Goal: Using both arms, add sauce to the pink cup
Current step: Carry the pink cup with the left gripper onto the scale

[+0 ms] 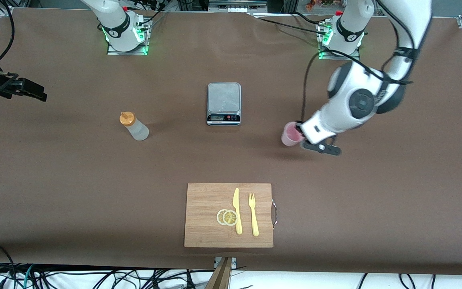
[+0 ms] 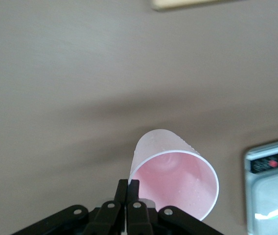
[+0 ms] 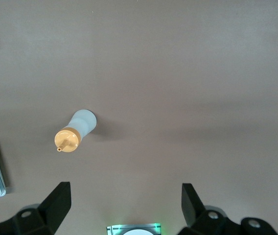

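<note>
My left gripper point(image 2: 127, 208) pinches the rim of the translucent pale pink plastic cup point(image 1: 291, 134) beside the grey kitchen scale point(image 1: 223, 103), toward the left arm's end, while my right gripper point(image 3: 124, 200) (fingers spread wide) hangs above the upright whitish squeeze bottle with orange nozzle cap point(image 1: 134, 126), beside that scale toward the right arm's end.

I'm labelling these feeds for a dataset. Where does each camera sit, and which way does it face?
Front view: high across the table, facing both arm bases; it shows the scale, board, sauce, and the left tool shut on the cup.
Left wrist view: on the left wrist, looking past its shut fingers at the cup.
Right wrist view: on the right wrist, looking down between open fingers at the sauce.
Shared: the scale appears in all three.
</note>
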{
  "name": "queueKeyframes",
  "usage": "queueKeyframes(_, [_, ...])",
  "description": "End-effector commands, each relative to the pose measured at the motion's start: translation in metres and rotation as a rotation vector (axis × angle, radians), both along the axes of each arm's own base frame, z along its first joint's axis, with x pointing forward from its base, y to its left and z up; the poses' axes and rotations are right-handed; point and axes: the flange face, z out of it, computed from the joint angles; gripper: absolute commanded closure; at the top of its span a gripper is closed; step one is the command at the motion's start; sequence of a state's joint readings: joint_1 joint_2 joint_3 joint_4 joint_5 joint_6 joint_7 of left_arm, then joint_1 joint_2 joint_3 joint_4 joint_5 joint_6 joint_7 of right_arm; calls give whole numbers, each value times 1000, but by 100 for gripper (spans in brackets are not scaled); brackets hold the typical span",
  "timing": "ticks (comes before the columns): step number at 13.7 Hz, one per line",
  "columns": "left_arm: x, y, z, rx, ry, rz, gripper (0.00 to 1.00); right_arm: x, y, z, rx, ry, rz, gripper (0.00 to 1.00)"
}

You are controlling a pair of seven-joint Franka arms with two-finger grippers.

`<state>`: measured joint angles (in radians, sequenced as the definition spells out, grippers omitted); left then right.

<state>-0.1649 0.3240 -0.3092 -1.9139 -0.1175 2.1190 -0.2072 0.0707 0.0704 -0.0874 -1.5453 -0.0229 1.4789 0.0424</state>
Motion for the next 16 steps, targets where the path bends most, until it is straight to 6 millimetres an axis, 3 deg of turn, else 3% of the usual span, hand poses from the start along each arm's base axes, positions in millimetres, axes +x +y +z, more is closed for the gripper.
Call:
queueKeyframes(1, [-28, -60, 1, -13, 18, -68, 100, 1, -1, 4, 5, -5, 10, 0])
queueKeyframes(4, [-69, -125, -7, 4, 24, -33, 100, 1, -1, 4, 5, -5, 10, 0])
queueKeyframes(9, [-133, -194, -21, 29, 57, 64, 100, 1, -1, 4, 5, -5, 10, 0])
queueKeyframes(13, [-159, -219, -37, 48, 76, 93, 100, 2, -1, 4, 5, -6, 10, 0])
queueKeyframes(16, [-165, -225, -46, 50, 75, 107, 100, 5, 1, -5, 7, 11, 29, 0])
